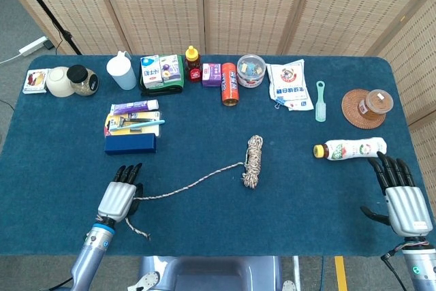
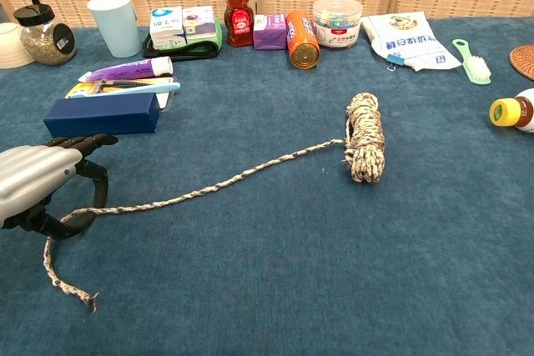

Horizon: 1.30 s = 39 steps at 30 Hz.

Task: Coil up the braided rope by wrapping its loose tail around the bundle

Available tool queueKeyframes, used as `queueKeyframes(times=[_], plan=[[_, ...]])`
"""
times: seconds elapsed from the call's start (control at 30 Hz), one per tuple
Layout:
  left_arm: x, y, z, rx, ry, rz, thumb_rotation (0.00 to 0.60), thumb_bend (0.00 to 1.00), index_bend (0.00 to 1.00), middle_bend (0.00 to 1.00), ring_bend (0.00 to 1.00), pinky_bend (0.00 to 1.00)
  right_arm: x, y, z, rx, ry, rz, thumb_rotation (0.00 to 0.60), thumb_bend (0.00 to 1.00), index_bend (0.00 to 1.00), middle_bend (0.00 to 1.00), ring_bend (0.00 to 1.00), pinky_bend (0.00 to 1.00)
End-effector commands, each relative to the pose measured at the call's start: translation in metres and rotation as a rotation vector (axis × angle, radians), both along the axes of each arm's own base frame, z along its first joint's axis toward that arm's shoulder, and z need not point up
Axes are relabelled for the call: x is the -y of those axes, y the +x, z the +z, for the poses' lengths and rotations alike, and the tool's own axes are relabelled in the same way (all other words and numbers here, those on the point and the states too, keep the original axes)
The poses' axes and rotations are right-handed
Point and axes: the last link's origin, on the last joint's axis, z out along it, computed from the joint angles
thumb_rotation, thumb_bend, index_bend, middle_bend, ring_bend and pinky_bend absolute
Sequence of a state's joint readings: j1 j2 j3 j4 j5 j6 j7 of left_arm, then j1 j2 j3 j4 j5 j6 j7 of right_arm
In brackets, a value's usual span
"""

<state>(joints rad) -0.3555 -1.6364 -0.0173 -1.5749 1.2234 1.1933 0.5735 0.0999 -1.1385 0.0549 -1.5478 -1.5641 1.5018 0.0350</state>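
Observation:
The braided rope bundle (image 1: 253,160) (image 2: 365,149) lies near the middle of the blue table. Its loose tail (image 1: 191,185) (image 2: 217,185) runs left and back to my left hand (image 1: 119,197) (image 2: 33,181), then bends down to a frayed end (image 2: 87,296). The left hand lies low over the table with fingers stretched forward and the thumb curved beneath. The rope passes at the thumb's tip, and a gap shows between thumb and fingers. My right hand (image 1: 402,199) hovers flat above the near right corner, fingers spread, holding nothing, far from the rope.
A dark blue box (image 1: 130,144) (image 2: 102,114) with a toothbrush and tube sits just beyond the left hand. A drink bottle (image 1: 351,148) (image 2: 513,112) lies ahead of the right hand. Cups, cartons, a honey bottle, a can and a brush line the far edge.

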Motion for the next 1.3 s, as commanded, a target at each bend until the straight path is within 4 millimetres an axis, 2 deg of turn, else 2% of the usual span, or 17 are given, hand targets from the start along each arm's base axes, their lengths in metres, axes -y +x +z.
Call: queueKeyframes(times=[0.03, 0.63, 0.97, 1.3], plan=[[-0.001, 0.0, 0.002, 0.005, 0.005, 0.001, 0.6, 0.41, 0.54, 0.0, 0.0, 0.0, 0.0, 0.0, 0.0, 0.0, 0.002, 0.0, 0.6, 0.0, 0.0, 0.0, 0.0, 0.0], [-0.012, 0.004, 0.022, 0.046, 0.057, -0.035, 0.6, 0.42, 0.57, 0.0, 0.0, 0.0, 0.001, 0.0, -0.005, -0.012, 0.02, -0.003, 0.6, 0.0, 0.0, 0.0, 0.0, 0.0], [-0.029, 0.015, 0.05, 0.075, 0.102, -0.071, 0.6, 0.43, 0.57, 0.0, 0.0, 0.0, 0.004, 0.005, -0.015, -0.007, 0.063, 0.011, 0.6, 0.0, 0.0, 0.0, 0.0, 0.0], [-0.05, 0.038, 0.087, 0.067, 0.164, -0.125, 0.6, 0.43, 0.59, 0.0, 0.0, 0.0, 0.034, 0.021, -0.029, -0.035, 0.173, 0.07, 0.6, 0.0, 0.0, 0.0, 0.0, 0.0]])
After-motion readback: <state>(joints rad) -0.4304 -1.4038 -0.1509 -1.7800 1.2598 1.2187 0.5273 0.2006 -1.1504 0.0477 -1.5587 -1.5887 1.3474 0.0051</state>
